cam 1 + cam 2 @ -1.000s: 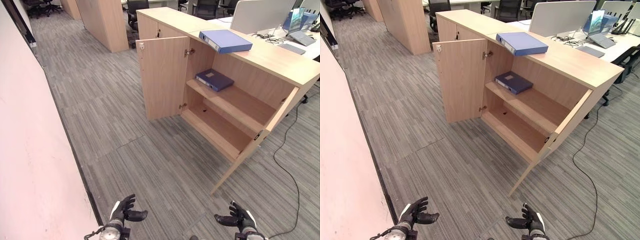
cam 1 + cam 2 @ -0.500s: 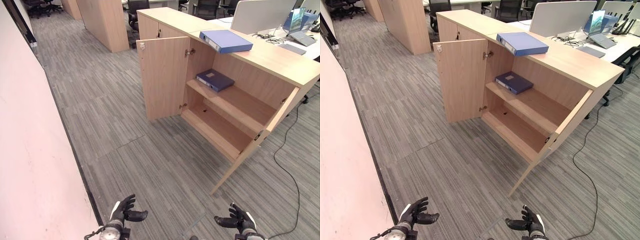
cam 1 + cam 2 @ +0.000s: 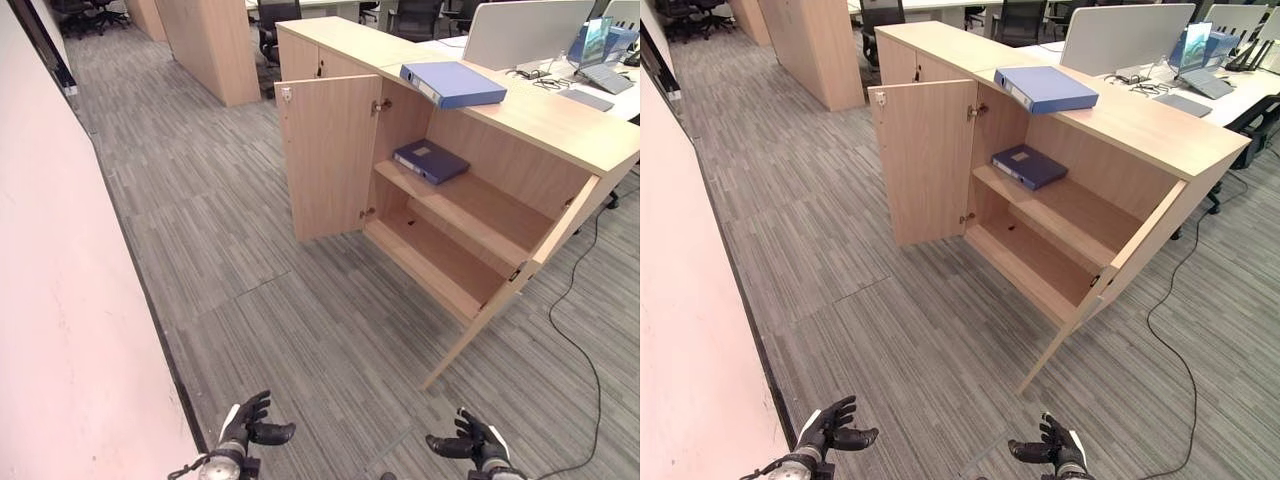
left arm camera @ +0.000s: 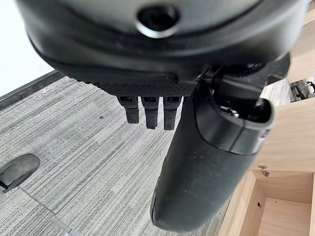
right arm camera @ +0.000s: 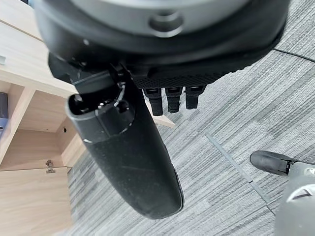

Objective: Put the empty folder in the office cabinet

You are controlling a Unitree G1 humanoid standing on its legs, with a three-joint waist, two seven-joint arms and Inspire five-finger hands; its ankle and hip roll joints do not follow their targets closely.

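**Two folders at the cabinet, both hands empty**

The left hand and right hand hang low over the carpet, apart from each other, holding nothing. On each, the fingers reach forward, loosely spread and only lightly bent, with the thumb pointing inward toward the other hand; the wrist views show the same relaxed fingers with bare carpet beyond them.

Well ahead of the fingertips stands one cabinet of pale wood with two doors swung open: the left door stands upright and wide, the right door angles out toward the robot. Inside are two shelves.

There are two folders. The dark blue folder lies flat on the upper shelf, toward its left end, far from either hand. The lighter blue folder lies flat on the cabinet's top, above it. The lower shelf carries nothing.

Behind the cabinet a tabletop holds a monitor and a laptop. Further back are office chairs and a second wooden cabinet. A pale wall runs along the robot's left.
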